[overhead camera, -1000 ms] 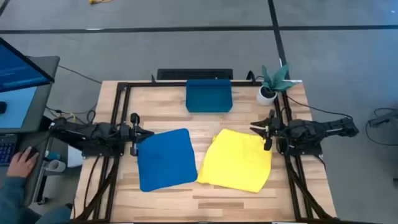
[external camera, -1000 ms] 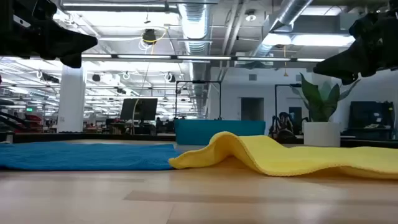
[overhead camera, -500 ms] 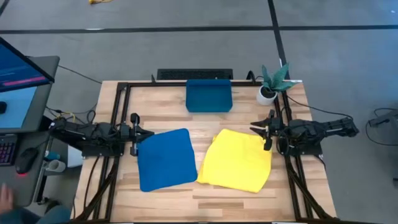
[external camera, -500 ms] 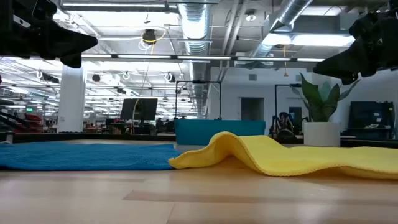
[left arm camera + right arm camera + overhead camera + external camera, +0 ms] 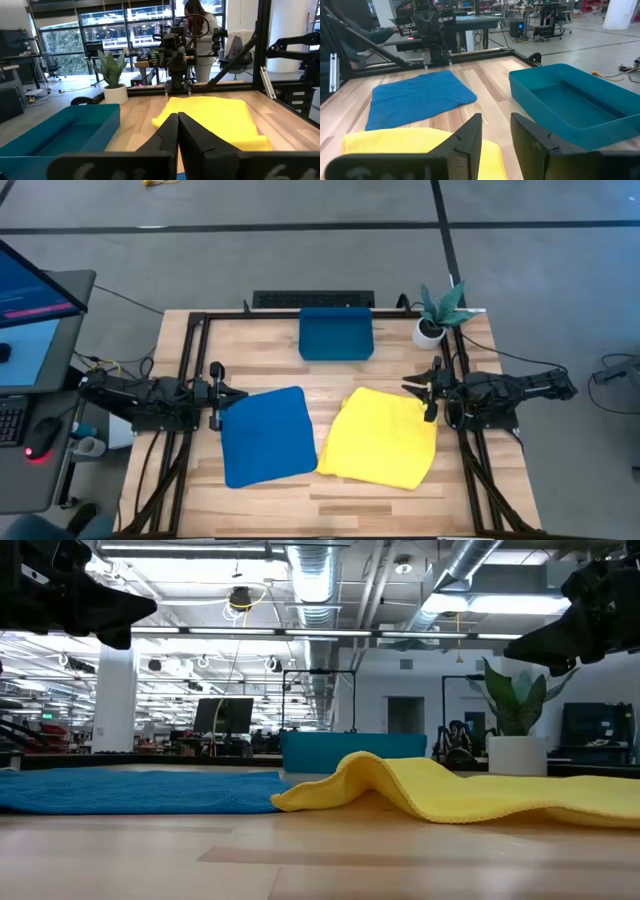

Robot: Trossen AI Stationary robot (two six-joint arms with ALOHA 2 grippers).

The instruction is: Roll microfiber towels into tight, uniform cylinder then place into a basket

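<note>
Above the table edges, left hand (image 5: pixel 222 395) closed, right hand (image 5: pixel 424 391) partly open, both empty.

You see a tabletop (image 5: pixel 260 350) of pale, smooth wood. The blue towel (image 5: pixel 265 436) and the yellow towel (image 5: pixel 382 438) are soft, fuzzy cloth. The basket (image 5: pixel 336 334) looks like smooth, matt plastic. The frame (image 5: pixel 190 360) is dark metal.

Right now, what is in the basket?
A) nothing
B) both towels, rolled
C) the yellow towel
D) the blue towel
A: the basket shows a bare teal floor, while the blue towel and yellow towel both lie unrolled on the table in front of it.
</note>
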